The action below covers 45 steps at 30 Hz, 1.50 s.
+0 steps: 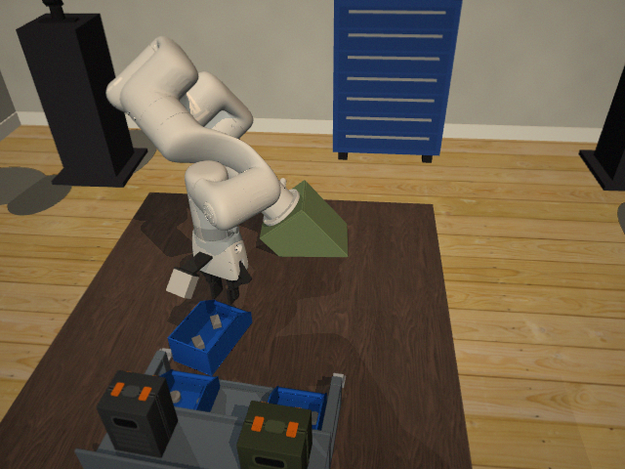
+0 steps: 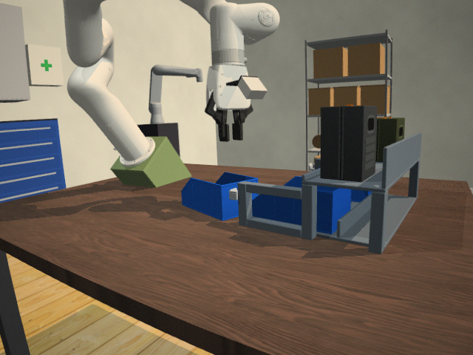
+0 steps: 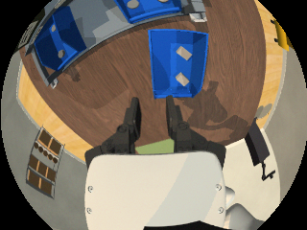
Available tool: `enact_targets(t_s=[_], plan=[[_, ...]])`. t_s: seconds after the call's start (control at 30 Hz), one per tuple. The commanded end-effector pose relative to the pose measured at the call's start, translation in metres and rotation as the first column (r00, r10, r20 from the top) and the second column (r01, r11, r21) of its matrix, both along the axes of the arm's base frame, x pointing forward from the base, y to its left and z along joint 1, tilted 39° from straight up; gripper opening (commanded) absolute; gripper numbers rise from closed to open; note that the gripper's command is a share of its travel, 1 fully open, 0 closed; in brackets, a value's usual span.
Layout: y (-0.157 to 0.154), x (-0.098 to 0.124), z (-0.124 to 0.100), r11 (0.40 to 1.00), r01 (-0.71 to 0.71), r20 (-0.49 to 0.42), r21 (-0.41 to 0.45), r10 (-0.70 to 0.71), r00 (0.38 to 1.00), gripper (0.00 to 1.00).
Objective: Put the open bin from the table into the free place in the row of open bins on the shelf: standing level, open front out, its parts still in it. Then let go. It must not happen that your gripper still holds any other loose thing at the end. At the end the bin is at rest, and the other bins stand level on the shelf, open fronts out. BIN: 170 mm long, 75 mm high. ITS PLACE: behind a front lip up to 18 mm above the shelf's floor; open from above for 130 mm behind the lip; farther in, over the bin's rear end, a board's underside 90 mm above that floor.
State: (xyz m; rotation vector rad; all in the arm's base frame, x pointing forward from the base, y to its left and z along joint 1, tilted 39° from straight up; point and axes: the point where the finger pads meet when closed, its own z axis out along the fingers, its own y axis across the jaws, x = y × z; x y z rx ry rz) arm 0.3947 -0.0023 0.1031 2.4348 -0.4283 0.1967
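The open blue bin (image 1: 191, 355) (image 2: 206, 197) (image 3: 164, 62) stands level on the table in front of the shelf (image 1: 335, 404) (image 2: 377, 221), turned at an angle to it. Its low open front faces away from the shelf; two pale parts lie inside. My gripper (image 1: 225, 296) (image 2: 230, 138) (image 3: 153, 104) is partly open and empty, pointing down, well above the table near the bin's front end. A left bin (image 1: 194, 389) and a right bin (image 1: 299, 399) stand in the shelf with a free place between them, in the top view. The rear of the row is partly hidden by the upper board.
A black case (image 1: 136, 418) (image 2: 347, 145) and an olive case (image 1: 276, 439) (image 2: 390, 133) stand on the upper board. Shelf posts with pale end pieces bound the row. The green wedge-shaped arm base (image 1: 308, 236) (image 2: 152, 168) stands farther back on the table.
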Motion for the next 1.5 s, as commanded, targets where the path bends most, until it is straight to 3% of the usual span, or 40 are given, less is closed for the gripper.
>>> enact_targets(t_s=[0.0,0.83,1.0,1.4,1.47], plan=[[0.001,0.001,0.001,1.0,-0.001,0.003,0.001,0.001,1.0,0.28],[0.001,0.001,0.001,1.0,-0.001,0.003,0.001,0.001,1.0,0.28],[-0.018,0.002,-0.022,1.0,-0.001,0.003,0.001,0.001,1.0,0.28],[-0.018,0.002,-0.022,1.0,-0.001,0.003,0.001,0.001,1.0,0.28],[-0.029,0.002,-0.036,1.0,-0.001,0.003,0.001,0.001,1.0,0.28]])
